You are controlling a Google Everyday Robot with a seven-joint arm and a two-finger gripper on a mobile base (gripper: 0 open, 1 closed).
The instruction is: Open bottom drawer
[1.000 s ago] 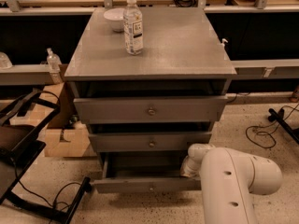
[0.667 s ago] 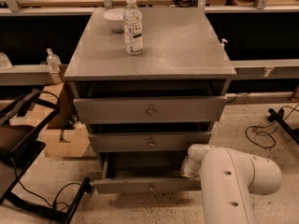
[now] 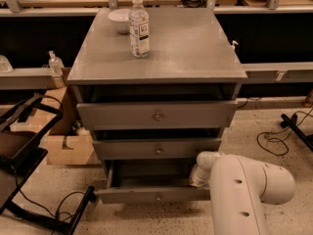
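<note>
The grey cabinet has three drawers. The bottom drawer [image 3: 146,195], with the slimmest front and a small knob at its centre, stands pulled out well past the two above, its inside showing. My white arm [image 3: 244,190] comes in from the lower right. Its end reaches into the right side of the bottom drawer's opening, where my gripper [image 3: 198,179] is mostly hidden behind the wrist. The middle drawer [image 3: 156,150] and top drawer [image 3: 156,115] stick out slightly.
A clear water bottle [image 3: 139,27] and a white bowl [image 3: 119,19] stand on the cabinet top [image 3: 195,48]. A cardboard box [image 3: 68,148] and a black chair frame [image 3: 24,151] sit to the left. Cables [image 3: 279,136] lie on the floor at right.
</note>
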